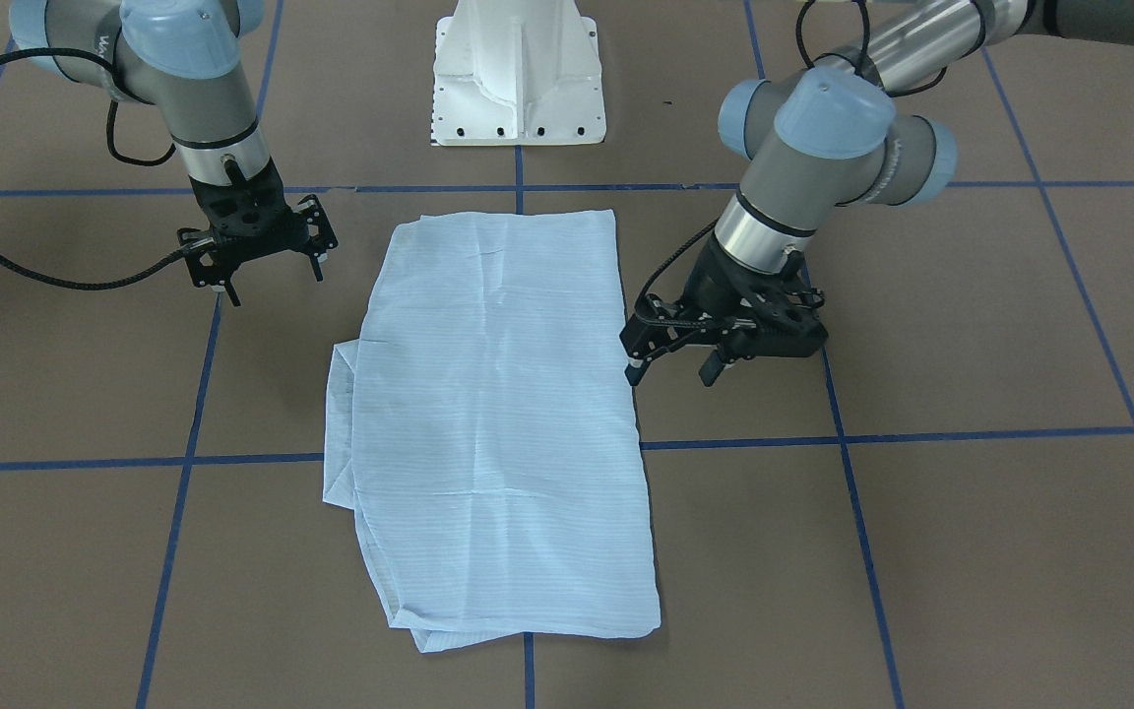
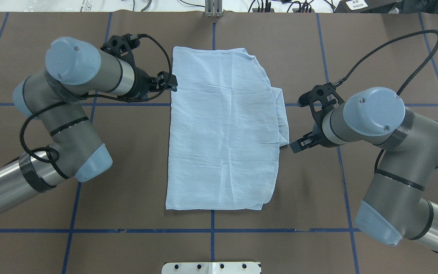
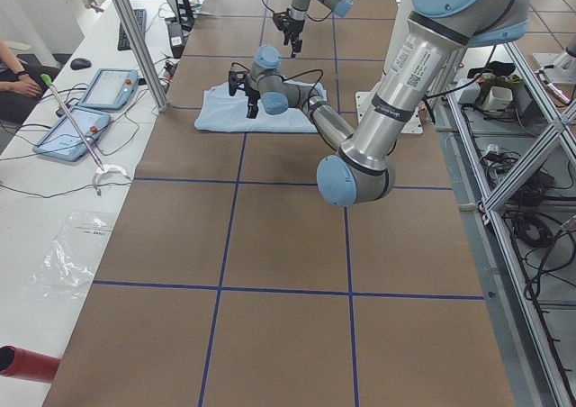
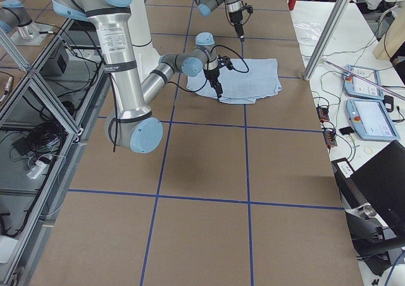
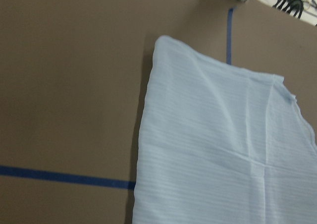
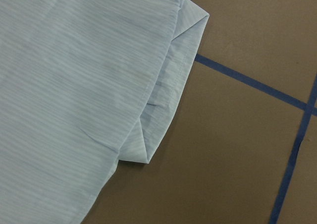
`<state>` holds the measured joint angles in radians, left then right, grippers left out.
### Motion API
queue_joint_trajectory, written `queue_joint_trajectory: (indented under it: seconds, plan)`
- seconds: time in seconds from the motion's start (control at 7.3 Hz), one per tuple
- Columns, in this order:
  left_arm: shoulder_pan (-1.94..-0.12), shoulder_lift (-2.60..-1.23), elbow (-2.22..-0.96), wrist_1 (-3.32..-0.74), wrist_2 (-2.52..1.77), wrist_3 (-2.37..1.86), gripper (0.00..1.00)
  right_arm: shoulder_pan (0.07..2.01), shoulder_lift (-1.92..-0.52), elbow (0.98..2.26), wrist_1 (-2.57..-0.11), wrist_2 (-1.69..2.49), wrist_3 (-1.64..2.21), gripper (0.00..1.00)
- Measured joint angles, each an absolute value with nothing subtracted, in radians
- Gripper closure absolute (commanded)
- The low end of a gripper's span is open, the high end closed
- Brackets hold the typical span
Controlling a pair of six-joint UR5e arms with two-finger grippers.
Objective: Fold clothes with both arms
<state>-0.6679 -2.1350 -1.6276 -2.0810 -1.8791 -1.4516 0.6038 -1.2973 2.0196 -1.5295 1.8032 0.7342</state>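
Shirt (image 1: 503,423), seemingly thin, limp and light, lies folded flat, and is best pinched at its side edges. Left gripper (image 1: 673,372) and right gripper (image 1: 274,284) hover beside it, fingers apart, empty.

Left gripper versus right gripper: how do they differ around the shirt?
The left gripper faces the shirt's straight edge, the right gripper the edge where an under-layer sticks out. The left sits farther from the base than the right. Both are open and empty.
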Motion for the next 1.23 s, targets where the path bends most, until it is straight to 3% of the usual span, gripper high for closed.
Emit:
queue_joint_trajectory:
  seconds: [0.41,1.1,1.23]
  plan:
    - [-0.457,-2.129,-1.724,-1.926,-1.843,-1.628,0.00,0.600,-1.302,2.038,-1.521,1.868,0.911,0.00]
    - [-0.356,-2.043,-1.779,-1.837,-1.791,-1.650,0.02,0.547,-1.311,2.046,-1.477,1.870,1.010,0.00]
    - [-0.345,-2.037,-1.779,-1.836,-1.791,-1.651,0.12,0.545,-1.311,2.045,-1.473,1.870,1.013,0.00]
